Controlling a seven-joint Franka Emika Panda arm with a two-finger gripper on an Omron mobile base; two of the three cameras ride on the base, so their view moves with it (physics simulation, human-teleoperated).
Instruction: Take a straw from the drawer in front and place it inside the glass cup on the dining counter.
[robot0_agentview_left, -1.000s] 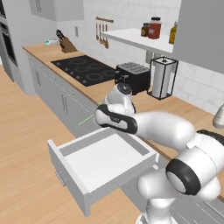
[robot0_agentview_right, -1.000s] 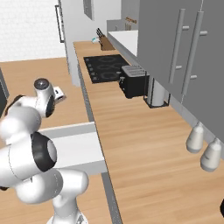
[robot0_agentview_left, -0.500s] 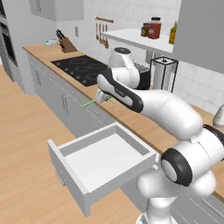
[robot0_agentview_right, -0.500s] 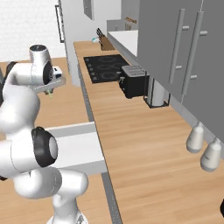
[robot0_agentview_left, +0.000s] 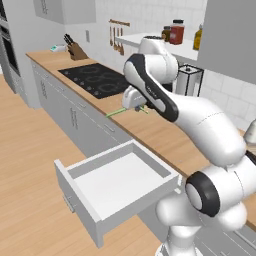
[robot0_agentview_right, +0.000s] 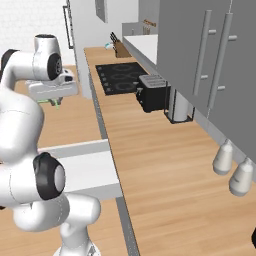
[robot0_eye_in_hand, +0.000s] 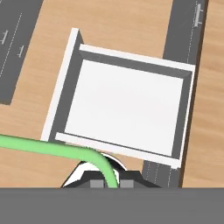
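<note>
Gripper raised above the wood counter, jaws clamped tight on the straw, which juts out toward 9 o'clock in the left base view. Drawer stands pulled out below at 6 o'clock, its white floor bare in the hand view. Cooktop lies behind.

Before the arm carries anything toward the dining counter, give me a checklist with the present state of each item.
1. Straw held in gripper: ok, jaws shut on it.
2. Straw clear of the drawer: ok, raised above counter height.
3. Drawer contents: ok, its white floor looks bare in the hand view.
4. Drawer closed: not ok, it stands pulled out.
5. Straw straight: cannot tell, it looks bent in the hand view.
6. Glass cup located: cannot tell.
</note>
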